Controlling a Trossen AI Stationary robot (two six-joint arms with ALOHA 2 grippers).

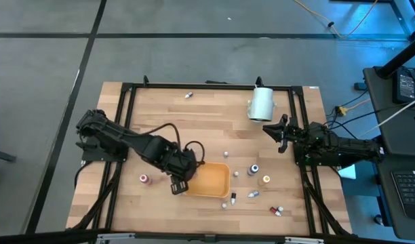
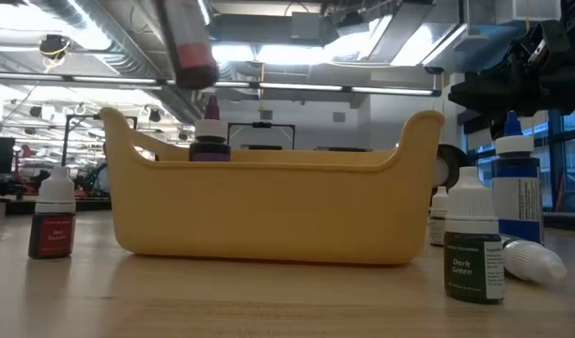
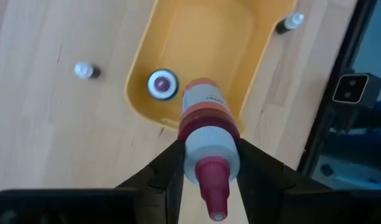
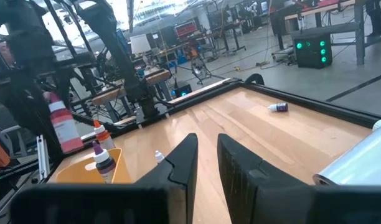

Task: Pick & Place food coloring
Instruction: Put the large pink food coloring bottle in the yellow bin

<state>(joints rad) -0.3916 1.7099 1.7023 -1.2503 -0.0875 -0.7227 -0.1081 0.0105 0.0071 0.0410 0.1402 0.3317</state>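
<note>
My left gripper (image 1: 179, 184) hangs over the left end of the orange tray (image 1: 214, 179), shut on a red food coloring bottle (image 3: 205, 106). A purple-capped bottle (image 3: 162, 84) stands upright inside the tray. More small bottles stand or lie on the wood: a red one (image 1: 145, 179) left of the tray, a blue one (image 1: 253, 169), an orange one (image 1: 266, 179) and several near the front edge (image 1: 232, 198). My right gripper (image 1: 275, 132) waits partly open at the right side, beside the white cylinder (image 1: 262, 104). My left gripper pinches the red bottle by its white cap collar (image 3: 209, 152) between its two fingers (image 3: 172, 168), coming steeply from above. The bottle hangs below the fingers, red nozzle toward the wrist, its base down, lifted clear above the tray's left end (image 2: 189, 42).
In the low view a red bottle (image 2: 54, 216) stands left of the tray, and a dark green (image 2: 475, 249) and a blue one (image 2: 518, 188) stand to its right. One bottle (image 1: 189, 95) lies near the far edge. A black frame (image 1: 126, 88) borders the table.
</note>
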